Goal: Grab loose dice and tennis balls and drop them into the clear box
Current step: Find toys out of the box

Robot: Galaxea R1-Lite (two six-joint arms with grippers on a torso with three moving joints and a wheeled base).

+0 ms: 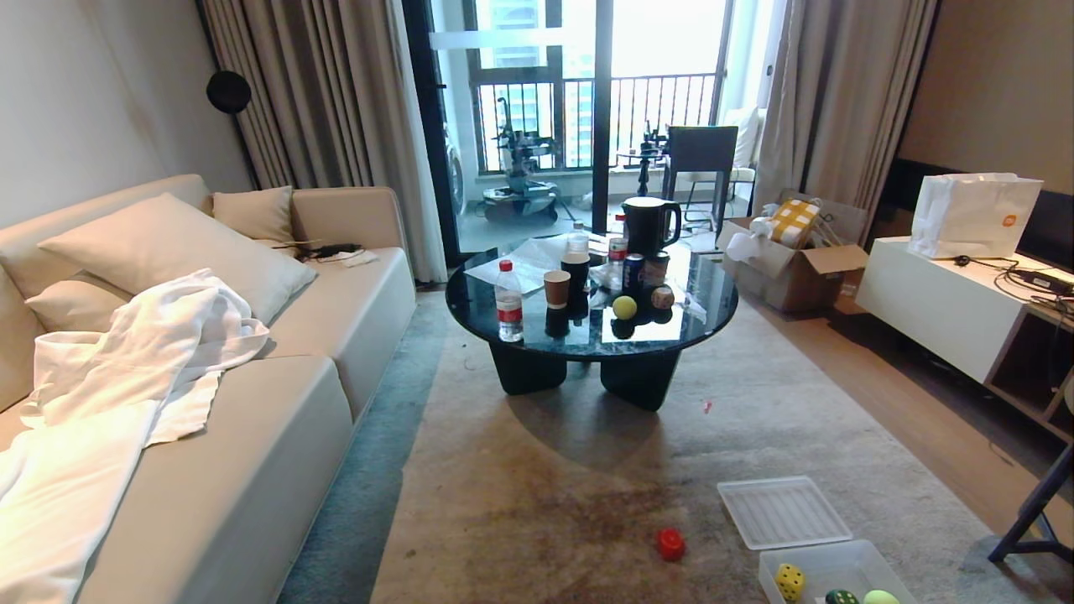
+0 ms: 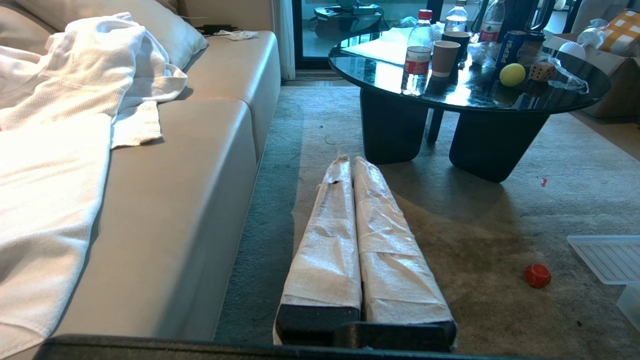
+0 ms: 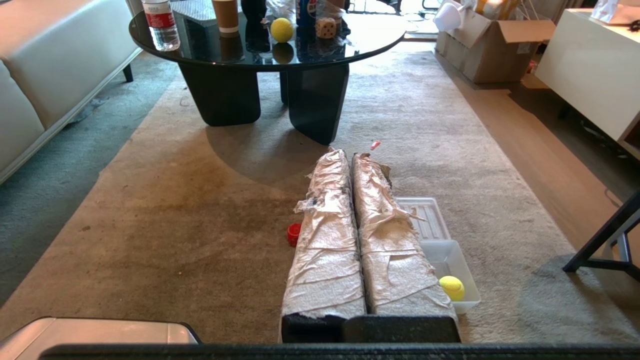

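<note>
- A beige sofa ran along the left edge of the rug, with a white towel draped over its seat.
- The left gripper hovered above the rug's sofa-side edge, its paper-wrapped fingers pressed together and empty.
- A round black coffee table stood at the rug's far end. Near its front edge sat a water bottle, a paper cup, a tennis ball and a pale beige die.
- A red ball lay loose on the rug toward its near edge.
- The right gripper hung over the rug's near right part, fingers closed with nothing between them.
- A flat ribbed lid lay on the rug just beyond the clear box.
- The clear box sat at the rug's near right corner, holding a yellow die, a green die and a second tennis ball.
</note>
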